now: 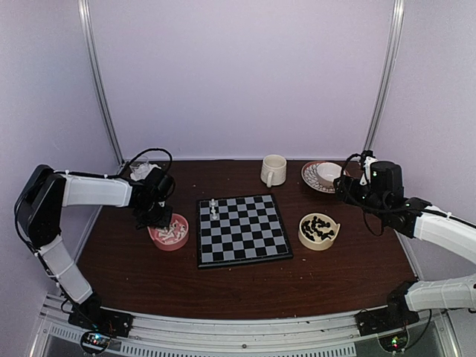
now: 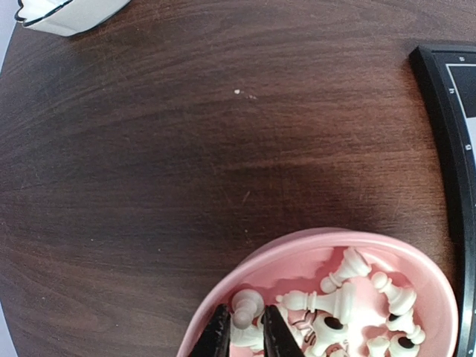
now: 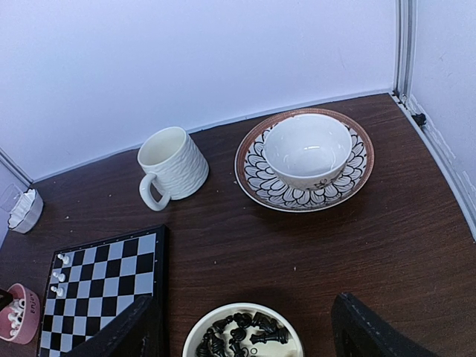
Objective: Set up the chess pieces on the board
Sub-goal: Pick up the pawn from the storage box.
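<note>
The board (image 1: 243, 229) lies mid-table with three white chess pieces (image 1: 214, 207) standing in its far left corner. A pink bowl (image 1: 169, 232) left of it holds several white pieces. My left gripper (image 2: 244, 327) reaches into that bowl, its fingers open around a white pawn (image 2: 246, 306) near the bowl's rim (image 2: 297, 245). A cream bowl (image 1: 319, 230) right of the board holds several black pieces (image 3: 242, 335). My right gripper (image 3: 245, 327) hangs open above and behind that bowl, with nothing between its fingers (image 3: 126, 331).
A white mug (image 1: 273, 170) stands behind the board. A patterned plate (image 3: 357, 175) with a white bowl (image 3: 308, 149) on it sits at the back right. A small white dish (image 2: 67, 15) is at the back left. The board's black rim (image 2: 439, 111) runs close to the pink bowl.
</note>
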### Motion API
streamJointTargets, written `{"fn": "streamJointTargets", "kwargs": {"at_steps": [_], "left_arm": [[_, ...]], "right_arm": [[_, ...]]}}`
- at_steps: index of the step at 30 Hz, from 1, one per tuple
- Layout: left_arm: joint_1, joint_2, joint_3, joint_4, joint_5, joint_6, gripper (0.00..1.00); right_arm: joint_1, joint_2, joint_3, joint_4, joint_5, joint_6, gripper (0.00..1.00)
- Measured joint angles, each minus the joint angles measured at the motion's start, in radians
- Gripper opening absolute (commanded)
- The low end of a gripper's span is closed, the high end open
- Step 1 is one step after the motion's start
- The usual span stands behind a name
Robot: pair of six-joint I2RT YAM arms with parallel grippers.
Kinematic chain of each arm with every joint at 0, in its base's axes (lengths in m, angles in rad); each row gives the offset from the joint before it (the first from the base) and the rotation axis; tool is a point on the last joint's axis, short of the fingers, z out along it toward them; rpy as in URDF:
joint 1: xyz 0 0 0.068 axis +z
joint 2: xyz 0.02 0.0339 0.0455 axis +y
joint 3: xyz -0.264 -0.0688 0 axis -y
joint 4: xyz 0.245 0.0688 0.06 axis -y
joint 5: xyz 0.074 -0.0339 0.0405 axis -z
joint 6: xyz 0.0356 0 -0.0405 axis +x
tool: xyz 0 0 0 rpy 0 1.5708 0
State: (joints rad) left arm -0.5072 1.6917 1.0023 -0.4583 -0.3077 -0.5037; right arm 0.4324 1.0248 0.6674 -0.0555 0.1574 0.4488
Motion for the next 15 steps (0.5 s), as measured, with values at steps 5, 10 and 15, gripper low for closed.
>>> {"fn": "streamJointTargets", "kwargs": {"at_steps": [5,10,15], "left_arm": [[0.001,0.023,0.017,-0.023,-0.006,0.0,0.17],[0.001,0.04,0.035,-0.043,-0.006,0.0,0.17],[0.001,0.051,0.046,-0.051,-0.007,0.001,0.17]], "right_arm": [[0.0,0.0,0.0,0.0,0.0,0.0,0.82],[0.0,0.0,0.0,0.0,0.0,0.0,0.83],[0.0,0.0,0.0,0.0,0.0,0.0,0.82]]}}
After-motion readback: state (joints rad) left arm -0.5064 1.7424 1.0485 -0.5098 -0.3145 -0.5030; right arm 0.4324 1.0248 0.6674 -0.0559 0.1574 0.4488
